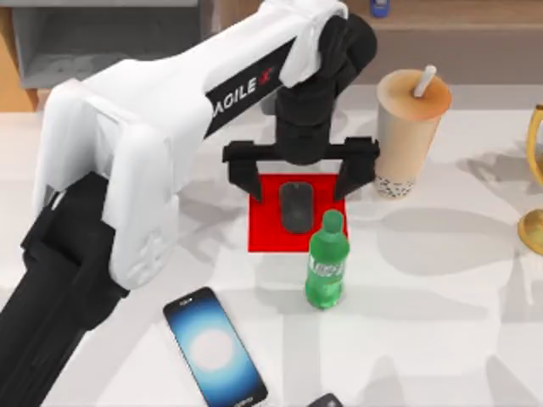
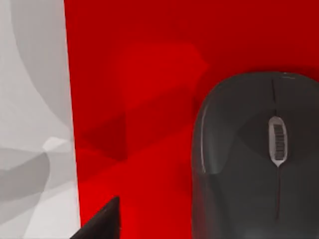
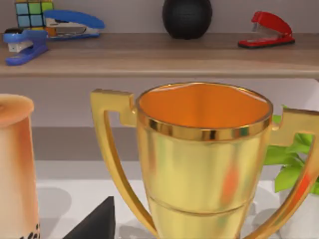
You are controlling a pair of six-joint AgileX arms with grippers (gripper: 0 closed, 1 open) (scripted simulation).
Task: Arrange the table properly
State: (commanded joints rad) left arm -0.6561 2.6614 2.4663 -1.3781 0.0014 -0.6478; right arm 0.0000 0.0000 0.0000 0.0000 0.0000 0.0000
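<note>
On the white table (image 1: 441, 339) lies a small red mat (image 1: 271, 225) with a dark grey mouse (image 1: 295, 206) on it. My left gripper (image 1: 297, 188) hangs open right over the mat, its two black fingers (image 1: 243, 175) standing either side of the mouse and apart from it. The left wrist view looks straight down on the mouse (image 2: 254, 159), the red mat (image 2: 139, 99), a strip of table (image 2: 30, 124) and one fingertip (image 2: 99, 224). My right arm is parked at the table's right, a finger (image 3: 97, 221) of its open gripper showing before a gold trophy (image 3: 204, 164).
A bubble tea cup (image 1: 411, 127) stands just right of the mat, a green bottle (image 1: 327, 267) at its front corner. A phone (image 1: 215, 348) lies near the front edge. The trophy (image 1: 534, 195) is at the far right. Behind, a wooden shelf (image 3: 149, 55) holds staplers.
</note>
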